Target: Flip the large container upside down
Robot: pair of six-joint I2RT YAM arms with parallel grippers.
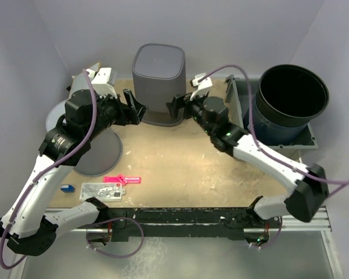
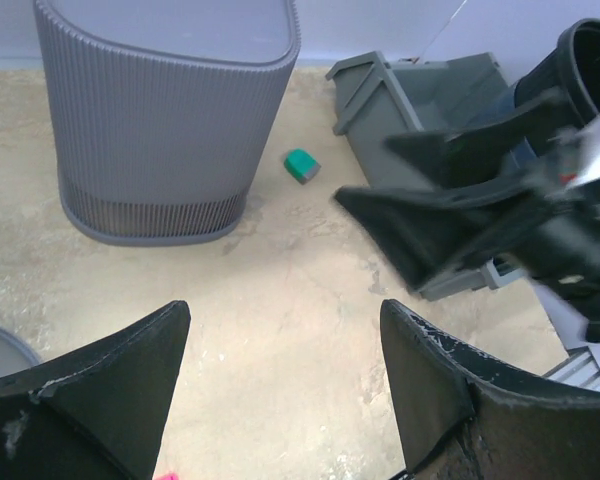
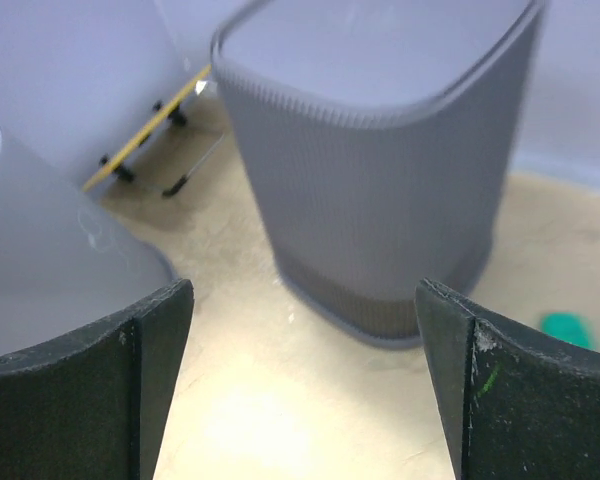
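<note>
The large container [image 1: 157, 84] is a grey ribbed bin at the back centre of the table. It stands with its flat closed end up and its rim on the table. It also shows in the left wrist view [image 2: 165, 120] and the right wrist view [image 3: 380, 180]. My left gripper [image 1: 134, 110] hangs just left of its lower part, open and empty [image 2: 285, 310]. My right gripper [image 1: 177, 107] hangs just right of it, also open with nothing between its fingers [image 3: 305, 290]. Neither gripper touches the container.
A dark round bin [image 1: 291, 96] stands upright in a grey tray [image 1: 305, 142] at the back right. A grey disc [image 1: 96, 148] lies at the left. A pink tool [image 1: 122, 179] and a packaged card [image 1: 102, 190] lie near the front. A small green block [image 2: 302, 165] sits beside the container.
</note>
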